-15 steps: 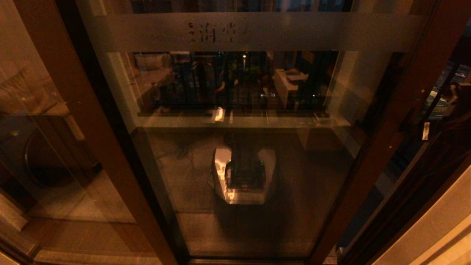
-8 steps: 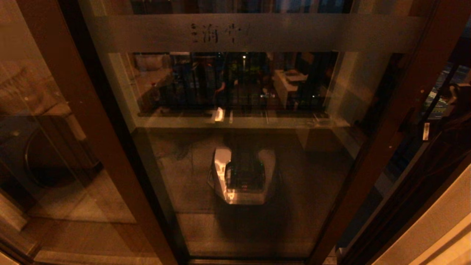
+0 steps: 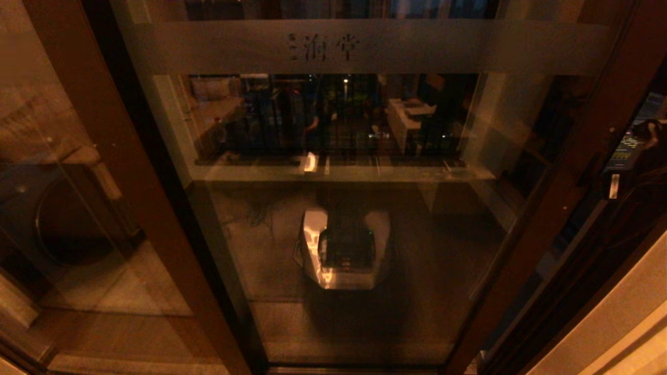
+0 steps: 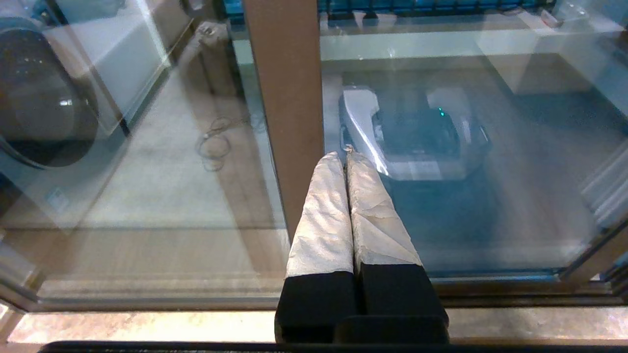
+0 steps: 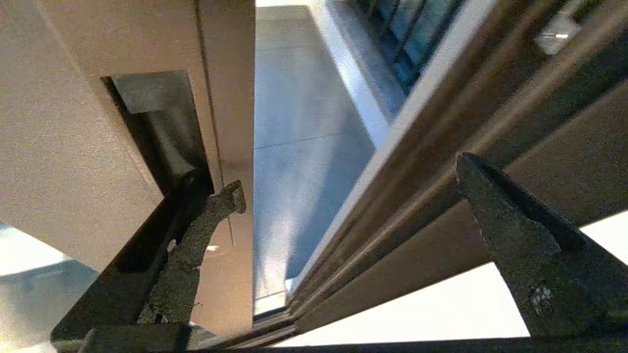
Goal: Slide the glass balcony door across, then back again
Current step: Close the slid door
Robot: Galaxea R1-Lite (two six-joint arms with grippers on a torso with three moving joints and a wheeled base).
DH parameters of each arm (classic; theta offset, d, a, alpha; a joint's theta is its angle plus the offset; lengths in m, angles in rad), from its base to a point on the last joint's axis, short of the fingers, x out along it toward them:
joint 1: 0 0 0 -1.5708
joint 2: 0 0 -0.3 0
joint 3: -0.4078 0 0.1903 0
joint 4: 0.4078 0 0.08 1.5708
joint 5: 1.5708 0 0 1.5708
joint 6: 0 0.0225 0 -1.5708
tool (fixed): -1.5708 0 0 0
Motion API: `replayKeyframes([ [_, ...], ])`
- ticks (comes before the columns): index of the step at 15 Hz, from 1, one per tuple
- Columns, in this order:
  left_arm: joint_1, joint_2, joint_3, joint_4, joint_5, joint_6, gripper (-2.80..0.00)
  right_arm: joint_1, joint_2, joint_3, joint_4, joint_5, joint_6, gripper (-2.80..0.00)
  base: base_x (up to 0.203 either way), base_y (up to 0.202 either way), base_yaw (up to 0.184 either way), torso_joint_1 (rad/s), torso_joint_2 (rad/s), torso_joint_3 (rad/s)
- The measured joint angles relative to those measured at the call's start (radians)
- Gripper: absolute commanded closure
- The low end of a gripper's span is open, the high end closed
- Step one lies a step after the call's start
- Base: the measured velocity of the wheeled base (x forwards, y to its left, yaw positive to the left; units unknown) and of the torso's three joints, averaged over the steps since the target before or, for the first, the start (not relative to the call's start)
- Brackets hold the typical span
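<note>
Right end effector (image 5: 343, 196) spread wide, holding nothing; one finger (image 5: 196, 235) sits in the recessed handle slot (image 5: 147, 127) of the glass balcony door (image 3: 344, 208). The door's right stile (image 3: 547, 208) runs tall, a narrow gap from the jamb, so travel is sideways. Left end effector (image 4: 347, 157) closed empty, parked near the door's left stile.

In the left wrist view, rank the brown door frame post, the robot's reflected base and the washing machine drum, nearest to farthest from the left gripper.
1. Brown door frame post, right beside the left gripper.
2. Reflected robot base in the glass, on the post's far side.
3. Washing machine drum, off at the picture's edge, behind the other panel.
</note>
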Motion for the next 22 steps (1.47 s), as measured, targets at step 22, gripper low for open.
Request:
replayKeyframes([
  [22, 0.0, 0.0, 0.0, 0.0, 0.0, 0.0, 0.0, -0.069, 0.043, -0.029, -0.004, 0.04, -0.005, -2.8, 0.0, 0.0, 0.0, 0.0, 0.0, 0.0],
])
